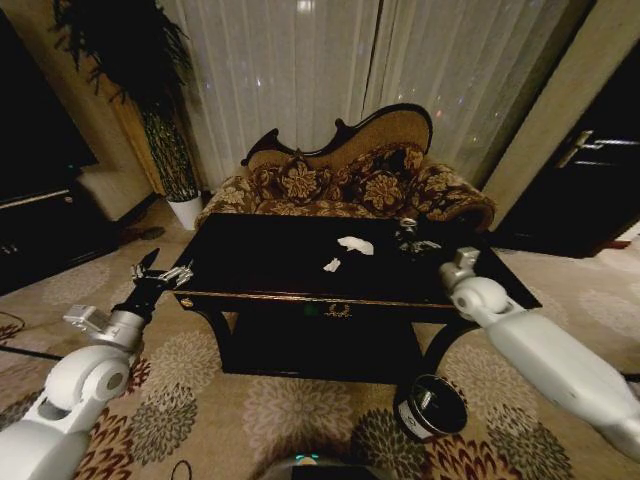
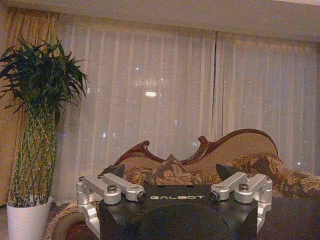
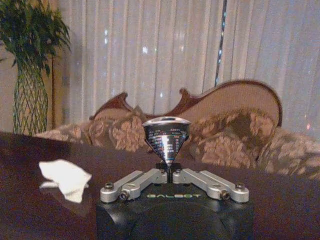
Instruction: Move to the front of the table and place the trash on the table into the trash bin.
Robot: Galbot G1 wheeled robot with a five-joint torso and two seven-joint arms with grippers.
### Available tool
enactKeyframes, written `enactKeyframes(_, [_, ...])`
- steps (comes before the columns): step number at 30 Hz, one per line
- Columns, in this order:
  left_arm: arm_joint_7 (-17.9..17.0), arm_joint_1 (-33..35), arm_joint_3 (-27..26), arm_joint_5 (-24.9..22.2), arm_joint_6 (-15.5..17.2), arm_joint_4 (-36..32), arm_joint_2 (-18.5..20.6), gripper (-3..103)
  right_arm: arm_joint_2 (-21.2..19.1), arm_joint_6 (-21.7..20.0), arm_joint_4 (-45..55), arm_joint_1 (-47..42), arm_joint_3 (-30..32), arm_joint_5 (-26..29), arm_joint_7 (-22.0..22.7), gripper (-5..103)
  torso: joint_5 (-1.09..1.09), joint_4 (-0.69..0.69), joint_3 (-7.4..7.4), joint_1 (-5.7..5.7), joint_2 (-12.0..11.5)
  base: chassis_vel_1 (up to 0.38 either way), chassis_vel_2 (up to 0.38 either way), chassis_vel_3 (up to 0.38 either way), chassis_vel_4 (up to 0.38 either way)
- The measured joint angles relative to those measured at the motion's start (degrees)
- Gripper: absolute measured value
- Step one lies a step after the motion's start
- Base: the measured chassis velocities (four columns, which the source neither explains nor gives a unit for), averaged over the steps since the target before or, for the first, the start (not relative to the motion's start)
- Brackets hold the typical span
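Note:
The black table stands right before me, in front of a floral sofa. Two white tissue wads of trash lie near its middle; one wad also appears in the right wrist view. My right gripper is over the table's far right part, shut on the narrow end of a small shiny rounded piece of trash. My left gripper hovers open and holds nothing, just off the table's front left corner. The black trash bin sits on the carpet by the table's front right leg.
A floral carved-back sofa stands behind the table, with curtains beyond. A tall plant in a white pot is at the back left. Dark furniture stands at the far left, and patterned carpet lies around the table.

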Motion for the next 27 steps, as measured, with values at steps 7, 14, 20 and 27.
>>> enactKeyframes(7, [0.0,0.0,0.0,0.0,0.0,0.0,0.0,100,0.3,2.1,4.6,-10.1,9.2,-0.2,0.1,0,-0.02,0.02,0.00,0.00,0.0,0.000,0.000,0.000,0.000])
enactKeyframes(14, [0.0,0.0,0.0,0.0,0.0,0.0,0.0,100,4.7,2.9,7.7,-21.6,20.1,-1.1,-0.5,0,0.02,0.02,0.01,0.00,0.0,0.000,0.000,0.000,0.000])
enactKeyframes(20, [0.0,0.0,0.0,0.0,0.0,0.0,0.0,100,7.8,4.9,10.5,-30.8,30.1,-1.8,-1.7,0,-0.01,0.03,0.01,0.00,0.0,0.000,0.000,0.000,0.000])
enactKeyframes(27, [0.0,0.0,0.0,0.0,0.0,0.0,0.0,100,11.9,7.3,12.6,-38.8,36.2,-3.0,-2.7,0,0.00,0.03,0.00,0.00,0.0,0.000,0.000,0.000,0.000])
